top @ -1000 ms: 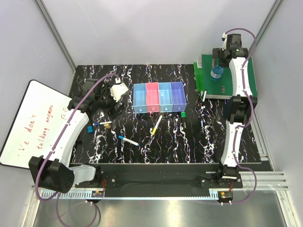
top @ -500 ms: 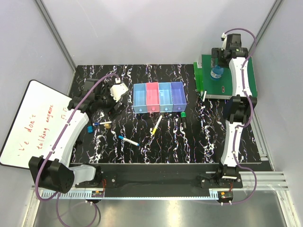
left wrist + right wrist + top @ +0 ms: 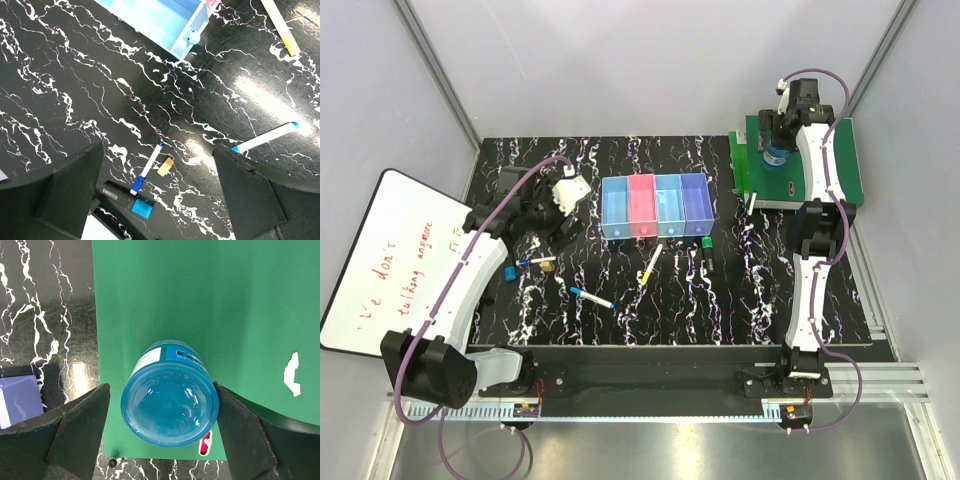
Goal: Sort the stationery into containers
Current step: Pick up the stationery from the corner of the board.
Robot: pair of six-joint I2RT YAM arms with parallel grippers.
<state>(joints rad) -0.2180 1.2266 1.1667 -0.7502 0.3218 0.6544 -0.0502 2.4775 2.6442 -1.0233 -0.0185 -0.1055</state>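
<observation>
Top view: the right gripper [image 3: 781,128] hangs right over the round blue object [image 3: 777,153] on the green folder [image 3: 847,165]; the left gripper [image 3: 563,196] is well apart. Left wrist: jaws spread, empty, a small blue-capped pen [image 3: 149,169] lying below. Right wrist: jaws spread, holding nothing, flanking the round blue object [image 3: 170,394], upright, translucent, seen end-on, centred between them.

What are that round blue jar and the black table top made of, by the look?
The blue jar looks like translucent glossy plastic: light passes through and its end shows soft reflections. The table top looks like glossy marble-patterned laminate, black with white veins and glare spots; it might be real stone.
</observation>
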